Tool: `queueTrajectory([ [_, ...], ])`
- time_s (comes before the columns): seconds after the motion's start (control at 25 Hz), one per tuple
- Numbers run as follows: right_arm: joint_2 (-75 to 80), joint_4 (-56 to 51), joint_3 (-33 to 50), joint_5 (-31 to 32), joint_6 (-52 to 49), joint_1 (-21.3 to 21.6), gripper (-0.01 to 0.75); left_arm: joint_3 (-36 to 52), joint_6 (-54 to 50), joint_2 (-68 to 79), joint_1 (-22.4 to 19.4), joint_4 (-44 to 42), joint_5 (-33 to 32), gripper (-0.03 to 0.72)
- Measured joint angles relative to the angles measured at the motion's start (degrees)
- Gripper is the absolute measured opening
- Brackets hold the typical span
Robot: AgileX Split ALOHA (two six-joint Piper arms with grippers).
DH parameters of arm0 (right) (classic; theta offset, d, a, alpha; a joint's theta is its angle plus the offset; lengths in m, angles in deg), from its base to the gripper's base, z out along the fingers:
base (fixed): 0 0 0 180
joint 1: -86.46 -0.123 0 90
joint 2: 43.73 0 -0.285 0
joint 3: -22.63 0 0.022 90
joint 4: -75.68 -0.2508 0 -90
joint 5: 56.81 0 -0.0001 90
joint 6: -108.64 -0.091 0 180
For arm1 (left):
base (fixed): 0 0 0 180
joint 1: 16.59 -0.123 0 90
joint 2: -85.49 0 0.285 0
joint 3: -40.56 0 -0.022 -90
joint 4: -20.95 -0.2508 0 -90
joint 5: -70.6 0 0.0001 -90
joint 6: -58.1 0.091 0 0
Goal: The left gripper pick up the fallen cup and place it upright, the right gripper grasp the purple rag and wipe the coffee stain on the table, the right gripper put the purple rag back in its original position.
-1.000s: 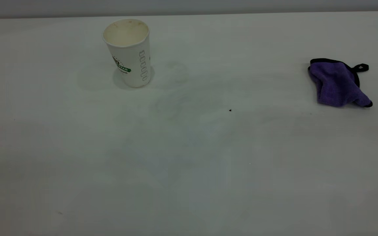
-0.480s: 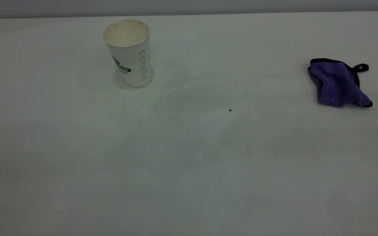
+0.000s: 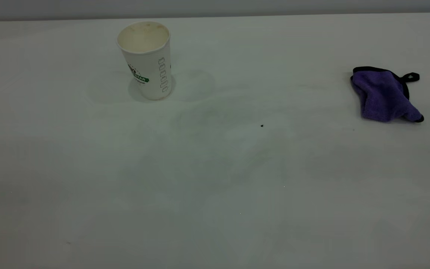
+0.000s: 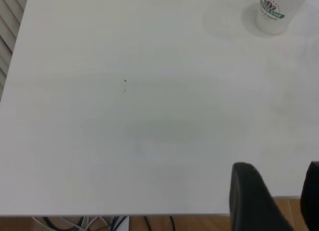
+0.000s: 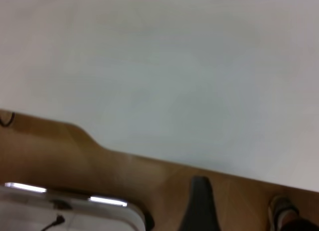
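Toward the far edge of the counter [image 3: 215, 209], left of its middle, the paper coffee cup [image 3: 146, 61] stands upright with its mouth open to the ceiling, exactly where it stood a second ago. The purple rag [image 3: 383, 96] lies crumpled near the right edge, its black corner loop pointing to that edge, and it has not shifted either. Nothing on the surface has moved in the last second, and no arm reaches over it in the exterior view.

The left end effector [image 4: 281, 201] hangs over the counter's near edge, well apart from the cup, its two dark fingers [image 4: 249, 196] about half open and holding nothing. The right end effector [image 5: 199, 206] sits beyond the counter's edge, above the wooden floor [image 5: 60, 156]; how far open it is cannot be told.

No brown coffee stain shows. Only faint wipe smears and a tiny black speck [image 3: 261, 126] mark the middle of the counter. Judged from this, all three steps look finished and the left arm is still, while the right arm is moving.

The counter is a plain, pale grey-white sheet; a grey wall [image 3: 215, 7] runs behind its far edge.
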Motion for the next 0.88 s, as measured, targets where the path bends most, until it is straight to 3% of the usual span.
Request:
queueTrajectory([
  [0.36, -15.7, 0.7, 0.0, 0.5, -1.1, 7.8, 0.626, 0.0, 0.0, 0.0, 0.0, 0.0, 0.0, 0.316],
  [0.88, -23.9, 0.7, 0.0, 1.1, -1.3, 8.2, 0.592, 0.0, 0.0, 0.0, 0.0, 0.0, 0.0, 0.316],
])
